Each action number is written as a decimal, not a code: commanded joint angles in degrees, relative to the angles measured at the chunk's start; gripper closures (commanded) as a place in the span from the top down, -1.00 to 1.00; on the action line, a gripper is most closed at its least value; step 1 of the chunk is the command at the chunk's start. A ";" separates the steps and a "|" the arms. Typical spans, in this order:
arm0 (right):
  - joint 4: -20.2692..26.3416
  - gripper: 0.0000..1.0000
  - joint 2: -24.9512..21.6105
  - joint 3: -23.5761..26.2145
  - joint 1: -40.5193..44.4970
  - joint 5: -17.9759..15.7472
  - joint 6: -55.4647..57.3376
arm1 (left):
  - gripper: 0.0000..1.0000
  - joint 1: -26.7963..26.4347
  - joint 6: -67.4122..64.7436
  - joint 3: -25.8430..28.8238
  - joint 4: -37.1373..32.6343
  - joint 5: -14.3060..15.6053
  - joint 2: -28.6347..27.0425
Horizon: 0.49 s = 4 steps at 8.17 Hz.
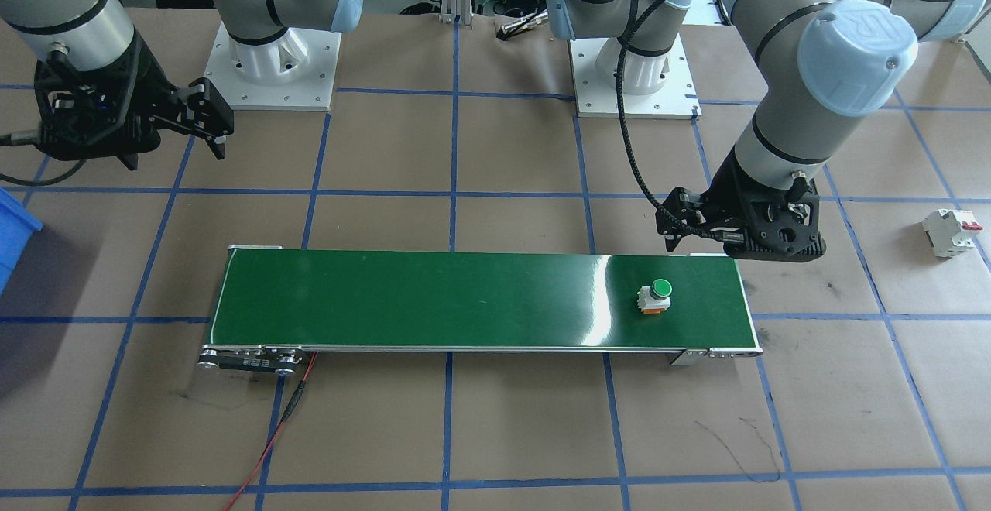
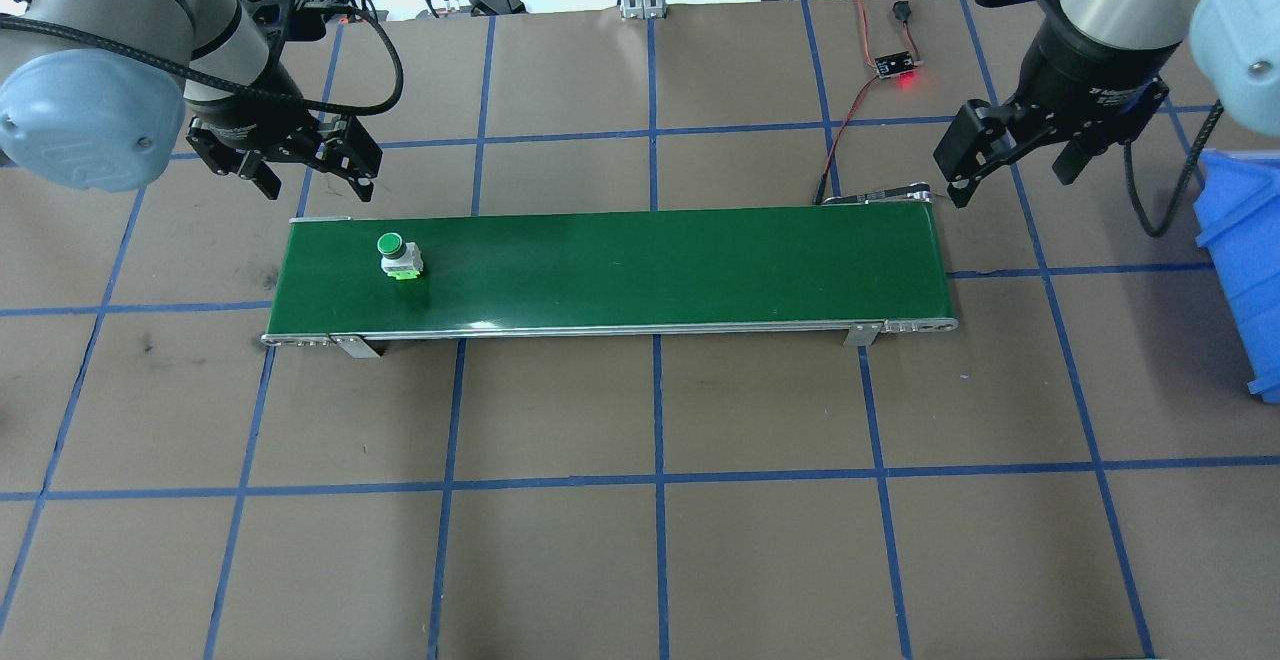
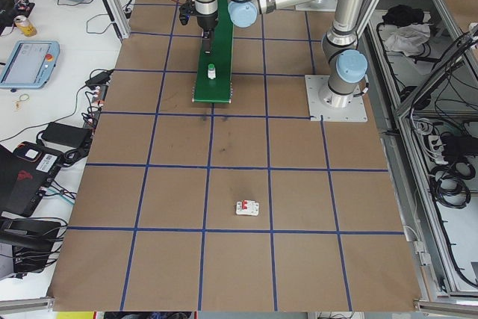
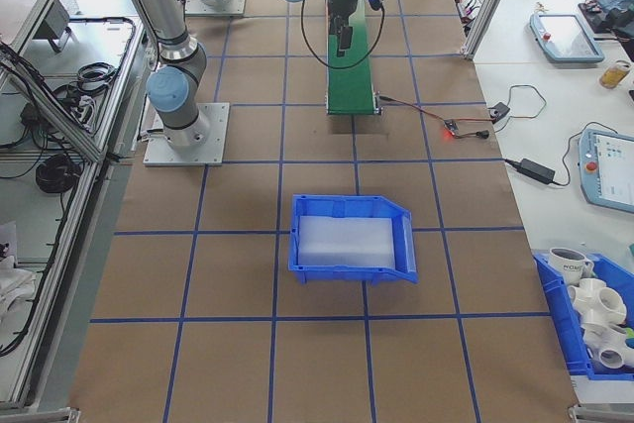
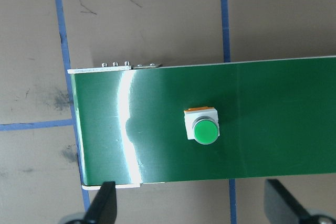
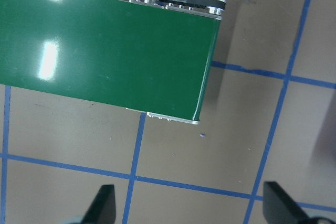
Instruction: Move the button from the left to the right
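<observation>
Button point(image 2: 401, 253) on belt's point(image 2: 620, 270) left end | left gripper point(image 2: 308, 172) wide, empty; right gripper point(image 2: 1010, 158) wide | transfer pending.

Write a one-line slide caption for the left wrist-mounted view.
Green-capped button standing on the green conveyor belt near its end, seen from above between the open left gripper fingertips.

Green belt point(image 6: 105, 51) end over taped table point(image 6: 220, 145); tool point(image 6: 186, 205) fingers spread.
</observation>
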 commanded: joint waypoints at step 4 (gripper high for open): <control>-16.18 1.00 9.82 5.87 -0.36 6.74 -1.88 | 1.00 0.25 0.18 -0.04 -0.07 -0.05 1.55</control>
